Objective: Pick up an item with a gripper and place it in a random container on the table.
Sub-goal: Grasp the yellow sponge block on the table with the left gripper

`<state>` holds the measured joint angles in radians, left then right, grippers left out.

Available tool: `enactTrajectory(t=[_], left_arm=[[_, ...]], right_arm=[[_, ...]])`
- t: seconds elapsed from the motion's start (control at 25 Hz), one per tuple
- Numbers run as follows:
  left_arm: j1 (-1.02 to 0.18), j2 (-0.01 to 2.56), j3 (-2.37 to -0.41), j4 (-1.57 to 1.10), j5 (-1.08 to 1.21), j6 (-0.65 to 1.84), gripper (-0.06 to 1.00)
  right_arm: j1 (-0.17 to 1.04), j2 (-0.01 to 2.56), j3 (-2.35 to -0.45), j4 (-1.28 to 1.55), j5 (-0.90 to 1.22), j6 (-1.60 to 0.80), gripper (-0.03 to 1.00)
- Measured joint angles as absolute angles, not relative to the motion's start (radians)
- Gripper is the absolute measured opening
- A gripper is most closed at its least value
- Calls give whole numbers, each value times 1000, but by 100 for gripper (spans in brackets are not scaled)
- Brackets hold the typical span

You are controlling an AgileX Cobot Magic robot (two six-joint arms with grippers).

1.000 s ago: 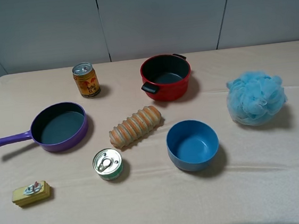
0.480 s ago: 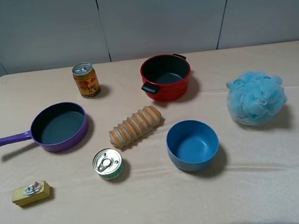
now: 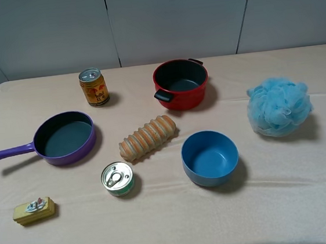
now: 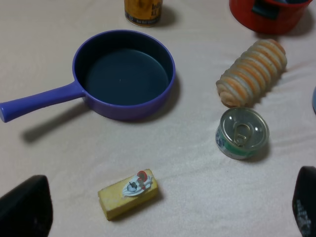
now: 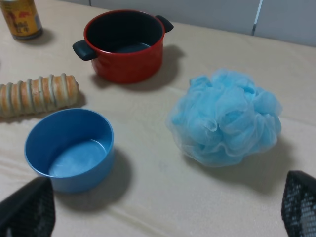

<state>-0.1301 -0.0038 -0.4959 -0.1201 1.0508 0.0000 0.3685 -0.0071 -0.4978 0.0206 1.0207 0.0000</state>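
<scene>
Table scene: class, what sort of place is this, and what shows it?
Probably a robot practice bench, not a kitchen: a cloth-covered table, plain wall panels behind, and a toy cake and toy bread laid out.

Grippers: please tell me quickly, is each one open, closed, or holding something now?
Left gripper: open, holding nothing.
Right gripper: open, holding nothing.

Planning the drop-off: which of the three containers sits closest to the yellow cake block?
The purple frying pan, the long-handled one; the blue bowl and red pot sit farther right.
</scene>
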Motion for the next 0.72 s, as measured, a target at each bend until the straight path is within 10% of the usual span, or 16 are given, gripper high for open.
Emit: enactTrajectory(t=[0.72], left_arm=[[-130,-4,-496,-120,1050,0,99]], right_arm=[[368,-7,-498,21,1021,0,69]])
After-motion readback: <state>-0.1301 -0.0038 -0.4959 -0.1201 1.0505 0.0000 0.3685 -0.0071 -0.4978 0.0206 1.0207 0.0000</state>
